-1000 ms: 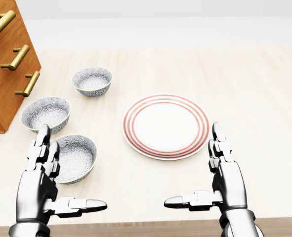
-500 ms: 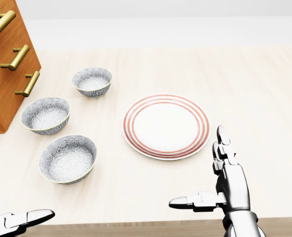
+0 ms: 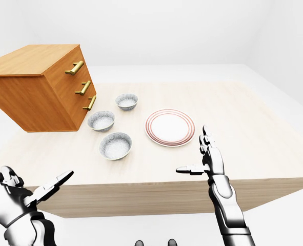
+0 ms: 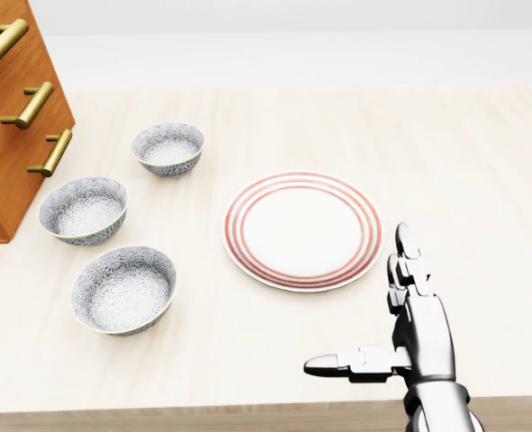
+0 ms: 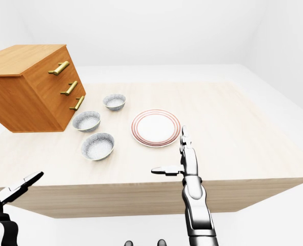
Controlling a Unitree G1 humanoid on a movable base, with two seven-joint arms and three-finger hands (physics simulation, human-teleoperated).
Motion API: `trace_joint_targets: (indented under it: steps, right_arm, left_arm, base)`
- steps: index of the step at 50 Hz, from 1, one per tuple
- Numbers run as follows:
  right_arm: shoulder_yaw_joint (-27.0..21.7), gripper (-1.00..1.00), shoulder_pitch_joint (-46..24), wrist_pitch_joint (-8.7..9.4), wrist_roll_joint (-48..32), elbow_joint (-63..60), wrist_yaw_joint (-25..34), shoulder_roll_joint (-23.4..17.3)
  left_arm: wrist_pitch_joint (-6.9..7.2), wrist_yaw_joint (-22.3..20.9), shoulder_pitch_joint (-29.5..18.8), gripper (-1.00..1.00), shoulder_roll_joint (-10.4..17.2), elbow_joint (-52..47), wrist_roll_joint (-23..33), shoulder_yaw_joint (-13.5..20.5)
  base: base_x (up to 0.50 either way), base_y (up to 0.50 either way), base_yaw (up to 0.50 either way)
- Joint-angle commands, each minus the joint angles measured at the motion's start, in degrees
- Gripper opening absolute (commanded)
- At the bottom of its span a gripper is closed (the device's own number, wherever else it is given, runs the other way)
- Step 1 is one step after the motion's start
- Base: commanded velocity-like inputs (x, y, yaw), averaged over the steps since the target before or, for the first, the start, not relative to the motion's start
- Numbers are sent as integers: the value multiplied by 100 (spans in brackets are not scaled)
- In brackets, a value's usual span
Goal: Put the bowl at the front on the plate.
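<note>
Three patterned grey bowls stand in a row at the left of the head view. The one lowest in that view is the front bowl, upright and empty. To its right lies the white plate with red rings, nothing on it. My right hand is open below the plate's right rim, fingers pointing up the view and thumb out to the left, holding nothing. My left hand is open and empty, low at the left-eye view's bottom left, off the table's near edge. It does not show in the head view.
A wooden drawer chest with brass handles stands at the head view's upper left. Two other bowls sit beside it. The table's near edge runs along the bottom of the view.
My left hand has dropped down and to the left from beside the front bowl, out of the head view. The right hand has hardly moved. Bowls and plate have not moved.
</note>
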Motion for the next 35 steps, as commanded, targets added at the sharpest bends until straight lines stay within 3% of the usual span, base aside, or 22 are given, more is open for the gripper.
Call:
trace_joint_targets:
  steps: [1,6,9,15,35]
  right_arm:
    - [21,100,3,160,-23,-141,-86,14]
    - [19,100,-4,182,-26,-156,-93,12]
    - [19,100,-29,167,-36,-115,-101,9]
    - [8,100,-73,106,-47,2,-113,-1]
    - [-23,100,-36,146,-38,-86,-114,-8]
  left_arm:
    - [0,1033,-410,100,399,815,-271,358]
    - [0,1396,-412,100,510,646,-481,565]
    - [0,1702,-522,100,627,963,-291,589]
    - [0,1783,-513,100,685,1113,-477,541]
    - [0,1961,-597,100,795,1417,-591,430]
  base:
    - [0,0,0]
    - [0,0,0]
    - [0,0,0]
    - [0,0,0]
    - [0,0,0]
